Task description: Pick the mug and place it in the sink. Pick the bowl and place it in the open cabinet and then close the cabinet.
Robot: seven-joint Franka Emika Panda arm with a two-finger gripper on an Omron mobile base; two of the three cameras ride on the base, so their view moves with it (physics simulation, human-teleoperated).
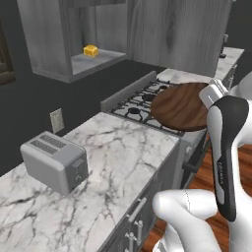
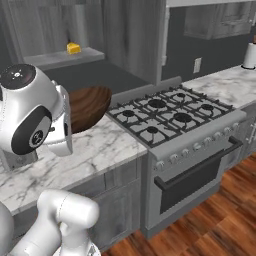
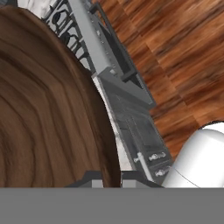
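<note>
The dark-brown wooden bowl (image 1: 178,106) hangs tilted in the air over the near edge of the stove and counter. My gripper (image 1: 206,97) is shut on its right rim. From the other side the bowl (image 2: 89,107) shows behind my arm. In the hand view the bowl (image 3: 48,109) covers the left half, its rim pinched at the gripper (image 3: 111,179). The grey wall cabinet (image 1: 54,44) stands open up and to the left, with its door (image 1: 179,32) swung out above the stove. The mug and the sink are out of view.
A small yellow block (image 1: 90,50) lies on the cabinet shelf. A grey toaster (image 1: 55,161) sits on the marble counter (image 1: 123,147) at left. The gas stove (image 2: 172,117) with its oven handle lies to the right. A white container (image 2: 248,54) stands far right.
</note>
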